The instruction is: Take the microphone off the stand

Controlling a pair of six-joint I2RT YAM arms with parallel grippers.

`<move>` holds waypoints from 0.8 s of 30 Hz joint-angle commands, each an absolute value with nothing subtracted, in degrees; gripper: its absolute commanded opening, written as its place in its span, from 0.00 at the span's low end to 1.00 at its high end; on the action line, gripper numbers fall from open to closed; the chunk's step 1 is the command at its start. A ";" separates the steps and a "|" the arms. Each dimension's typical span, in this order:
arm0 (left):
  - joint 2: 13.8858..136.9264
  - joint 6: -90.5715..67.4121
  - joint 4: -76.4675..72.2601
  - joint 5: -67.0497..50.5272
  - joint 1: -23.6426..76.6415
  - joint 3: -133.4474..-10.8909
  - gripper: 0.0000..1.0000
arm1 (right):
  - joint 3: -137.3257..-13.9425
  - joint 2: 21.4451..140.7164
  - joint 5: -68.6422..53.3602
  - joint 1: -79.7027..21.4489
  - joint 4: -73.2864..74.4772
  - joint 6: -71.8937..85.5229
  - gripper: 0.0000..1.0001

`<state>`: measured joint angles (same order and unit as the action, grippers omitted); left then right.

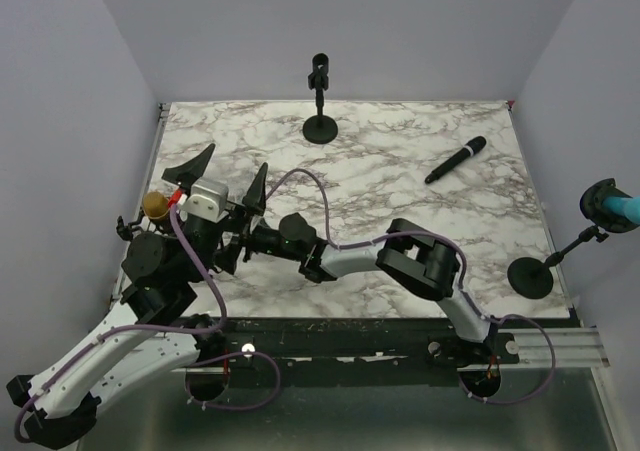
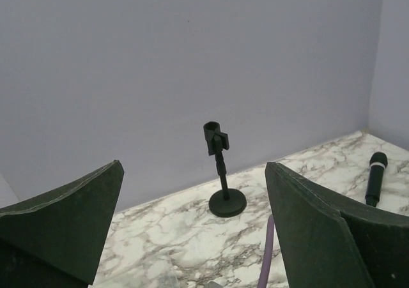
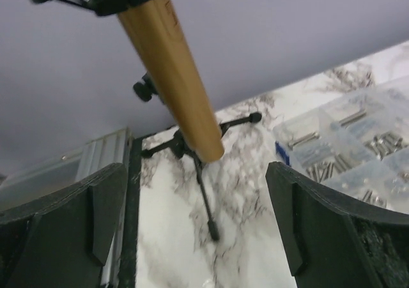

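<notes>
Marble desk (image 1: 380, 141) inside plain lavender walls. Black handheld microphone (image 1: 457, 159) lying flat on desk, right of centre toward far side, touching nothing; also visible at right edge of left wrist view. Small black stand (image 1: 320, 101) upright on round base at far edge of desk, clip on top empty, well apart from microphone.

Raised over near-left part of desk, left gripper (image 2: 193, 166) spread wide, nothing between fingers, aimed toward stand. Folded across toward near-left corner, right gripper (image 3: 195, 173) likewise wide open and empty, facing a wooden rod (image 3: 169, 71), a small black tripod (image 3: 201, 166) and a clear parts box (image 3: 345, 147) of screws. At right edge of desk, second stand (image 1: 530, 276) carrying a teal-and-dark thing, too unclear to name.

Judged step: removal apparently done, microphone out of clip and set down, both arms well apart from it. Next move probably for right gripper: closing near wooden rod and small tripod, then opening again.
</notes>
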<state>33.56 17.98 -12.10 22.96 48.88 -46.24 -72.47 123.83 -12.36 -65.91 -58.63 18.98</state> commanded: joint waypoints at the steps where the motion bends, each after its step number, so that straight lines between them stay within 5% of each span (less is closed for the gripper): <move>1: 31.68 19.77 -15.15 26.11 48.33 -45.11 0.95 | -81.86 129.83 -9.34 -65.70 -58.48 12.05 0.98; 24: 23.25 19.75 -16.61 28.18 38.48 -44.56 0.91 | -109.07 145.76 -10.08 -69.97 -45.34 9.03 0.77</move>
<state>23.83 19.70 -15.75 26.44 38.98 -45.19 -105.16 143.24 -10.94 -68.71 -46.92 9.96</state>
